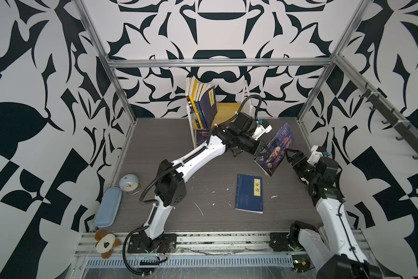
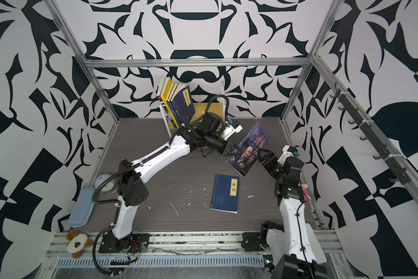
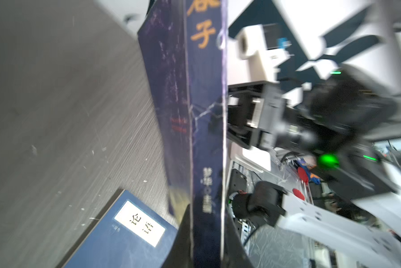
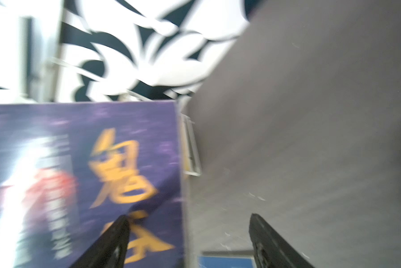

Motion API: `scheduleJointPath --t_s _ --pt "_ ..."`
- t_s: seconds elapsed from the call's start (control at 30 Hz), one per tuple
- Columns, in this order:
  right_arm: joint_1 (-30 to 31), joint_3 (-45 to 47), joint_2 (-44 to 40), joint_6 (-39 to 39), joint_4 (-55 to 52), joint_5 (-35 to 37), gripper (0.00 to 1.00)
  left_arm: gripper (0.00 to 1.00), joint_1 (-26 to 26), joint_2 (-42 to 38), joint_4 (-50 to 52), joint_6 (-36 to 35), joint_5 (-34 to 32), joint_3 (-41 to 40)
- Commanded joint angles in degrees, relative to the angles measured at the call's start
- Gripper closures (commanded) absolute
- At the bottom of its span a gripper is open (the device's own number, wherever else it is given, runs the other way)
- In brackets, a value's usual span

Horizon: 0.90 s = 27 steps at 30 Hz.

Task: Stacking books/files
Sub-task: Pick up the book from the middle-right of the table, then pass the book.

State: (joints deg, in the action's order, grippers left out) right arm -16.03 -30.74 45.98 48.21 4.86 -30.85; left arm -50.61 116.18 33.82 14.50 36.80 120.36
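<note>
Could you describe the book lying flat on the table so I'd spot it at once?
Look at the grey table. On it, nearer the right arm, lies a navy book with a yellow title label. It alone lies flat: the other navy books stand in the rack at the back, and the purple book is held aloft.

Purple-blue book (image 1: pixel 274 149) with the old man's face is up off the table, tilted, cover facing up, orange title characters showing. Just nearer the front, the navy book (image 1: pixel 249 193) lies flat and closed, yellow label up. At the back, a row of books (image 1: pixel 201 103) — yellow and navy spines — stands upright, leaning a little
</note>
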Motion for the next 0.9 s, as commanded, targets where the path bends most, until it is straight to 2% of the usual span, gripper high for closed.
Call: scheduleJointPath --t_s 0.0,0.07,0.17,0.33,0.47,0.67,0.87 --pt "0.4 0.7 -1.0 6.9 16.9 -7.5 0.16 1.0 0.7 -8.4 6.2 -11.3 5.4 -0.7" --pt "1.3 2.6 -0.9 11.8 29.1 -8.4 0.15 0.99 1.7 -11.3 10.0 -15.7 9.6 -1.1" --pt "4.5 1.7 0.3 12.7 40.7 -11.9 0.14 0.99 3.6 -14.7 12.5 -17.6 11.4 -2.4" --pt "9.9 -2.2 3.1 13.5 47.3 -12.4 0.14 1.0 10.4 -18.9 15.0 -19.2 13.1 -2.3" --pt "16.5 -7.7 6.9 12.1 51.1 -12.4 0.15 1.0 16.9 -22.3 16.7 -20.4 17.9 -3.0" --pt "25.5 -13.5 12.4 6.9 53.1 -9.7 0.14 1.0 26.4 -27.0 10.9 -14.3 23.8 -7.0" --pt "34.5 -17.8 19.8 4.1 56.0 -7.9 0.13 1.0 30.4 -29.3 5.8 -10.0 29.1 -11.0"
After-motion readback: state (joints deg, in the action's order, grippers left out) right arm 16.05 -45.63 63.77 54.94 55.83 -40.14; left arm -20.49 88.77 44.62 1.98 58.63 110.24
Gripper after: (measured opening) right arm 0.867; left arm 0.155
